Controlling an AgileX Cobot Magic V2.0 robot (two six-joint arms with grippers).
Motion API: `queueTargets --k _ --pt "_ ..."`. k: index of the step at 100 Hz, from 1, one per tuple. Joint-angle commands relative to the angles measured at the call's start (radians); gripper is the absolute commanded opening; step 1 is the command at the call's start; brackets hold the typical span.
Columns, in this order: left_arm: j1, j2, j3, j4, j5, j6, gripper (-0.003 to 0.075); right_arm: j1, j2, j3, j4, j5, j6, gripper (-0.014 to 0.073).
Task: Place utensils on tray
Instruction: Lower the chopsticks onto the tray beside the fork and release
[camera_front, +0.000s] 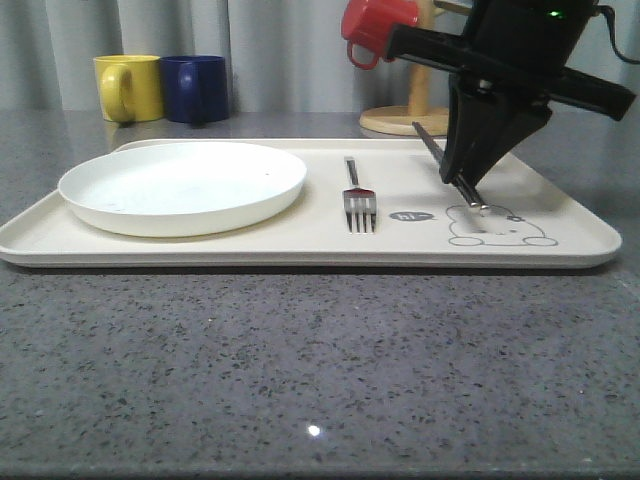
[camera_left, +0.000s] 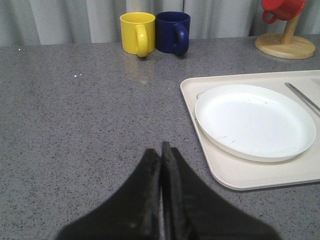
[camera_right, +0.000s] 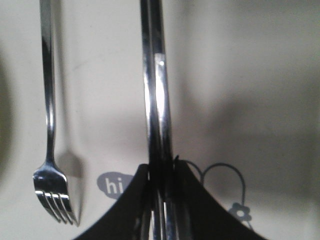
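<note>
The cream tray (camera_front: 300, 255) lies across the table with the white plate (camera_front: 183, 185) on its left part and the fork (camera_front: 358, 200) flat at its middle, tines toward me. My right gripper (camera_front: 465, 178) is shut on the pair of metal chopsticks (camera_front: 432, 148), which slant down to the rabbit print on the tray's right part. In the right wrist view the chopsticks (camera_right: 154, 75) run out from between the right gripper's (camera_right: 162, 165) fingers, beside the fork (camera_right: 49, 125). My left gripper (camera_left: 161, 147) is shut and empty over bare table, left of the tray (camera_left: 240, 175) and plate (camera_left: 255, 120).
A yellow mug (camera_front: 128, 87) and a blue mug (camera_front: 195, 88) stand behind the tray at the left. A wooden mug stand (camera_front: 405, 118) with a red mug (camera_front: 375, 25) hanging on it is behind the tray's right half. Grey stone table (camera_front: 300, 370) extends in front.
</note>
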Motion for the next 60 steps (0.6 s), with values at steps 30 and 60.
queueTargets --k 30,60 --pt "-0.010 0.011 -0.025 0.000 -0.076 -0.008 -0.0019 0.000 -0.008 -0.026 0.042 -0.056 0.002 0.0139" --pt "-0.010 0.011 -0.025 0.000 -0.076 -0.008 -0.0019 0.000 -0.032 -0.026 0.035 -0.072 0.002 0.0496"
